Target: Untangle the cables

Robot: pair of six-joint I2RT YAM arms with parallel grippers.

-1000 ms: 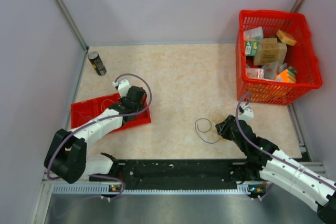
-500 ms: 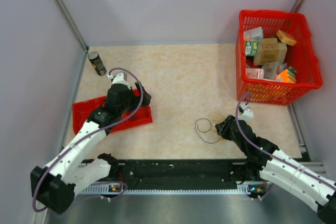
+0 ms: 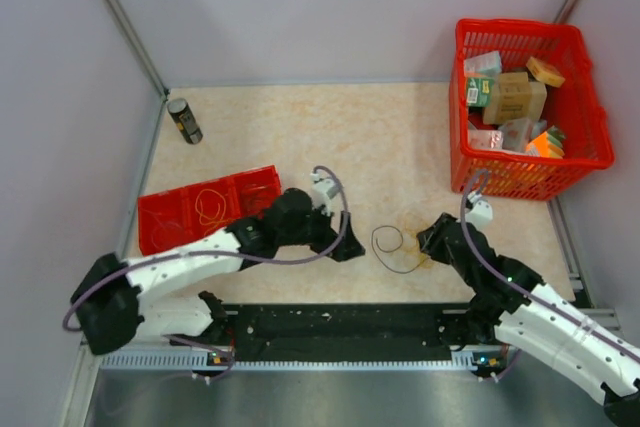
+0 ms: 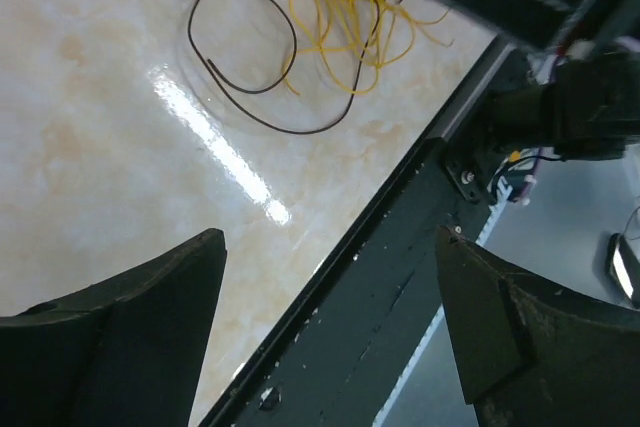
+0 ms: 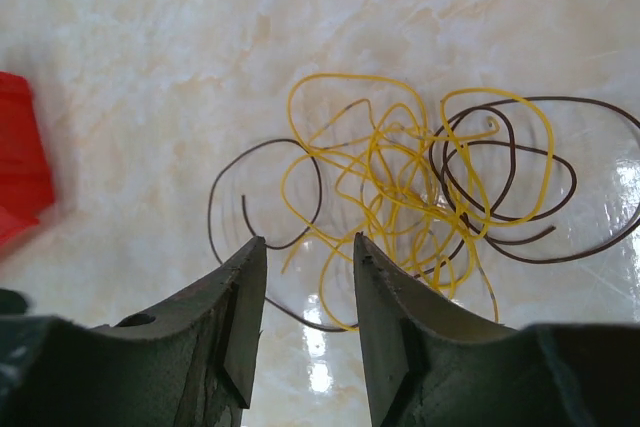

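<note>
The cables are a loose tangle of thin yellow and dark brown wires on the beige table, between my two grippers. My left gripper hangs just left of them, wide open and empty; in its wrist view the cables lie ahead of it, clear of the table's near edge. My right gripper stands at the tangle's right side. In the right wrist view its jaws stand part open with nothing between them, and the cables spread just beyond the fingertips.
A red tray at the left holds a separate yellow wire. A dark can stands at the back left. A red basket with boxes sits at the back right. A black rail runs along the near edge.
My left arm left the red tray and swung right to the tangle, its gripper opening wide; a yellow wire now shows in the tray. My right gripper's jaws parted a little.
</note>
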